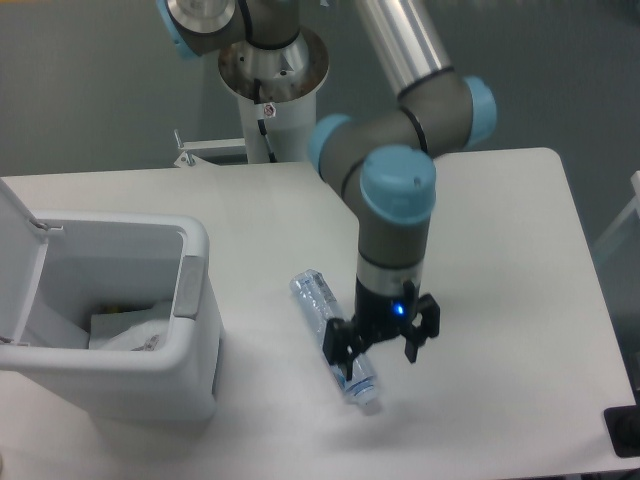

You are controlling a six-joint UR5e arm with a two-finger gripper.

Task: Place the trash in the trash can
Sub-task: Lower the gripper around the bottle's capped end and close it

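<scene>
**Jaws spread low over the cap end of the bottle**

From the fixed camera, I am looking down on the white tabletop [500, 230] with the arm [400, 190] reaching in from the far side. I am seeing the gripper [378, 348] hanging low at the near middle of the tabletop, wrist pointing down at a tilt, a blue light glowing on its body. Its jaws are standing apart, not clamped on anything: one dark finger is sitting over the near part of the bottle, the other is hanging to the right of it over bare tabletop. Whether the left finger is actually touching the plastic, I cannot tell.

The crushed bottle [320, 305] is lying flat on the tabletop, running diagonally from far left to near right, its pale cap at the near right end, just beyond the gripper. It is lying outside the trash can, a little way to the right of it.

The trash can [195, 345] is standing at the left edge of the tabletop, its white lid [18, 245] tipped up and open on the left side and the grey tab [188, 286] sitting on the right rim, the side facing the bottle. Inside it I am making out pale, crumpled material [125, 335] lying at the bottom; I cannot tell exactly what it is.

The robot's base column [272, 95] is standing beyond the far edge of the tabletop.
</scene>
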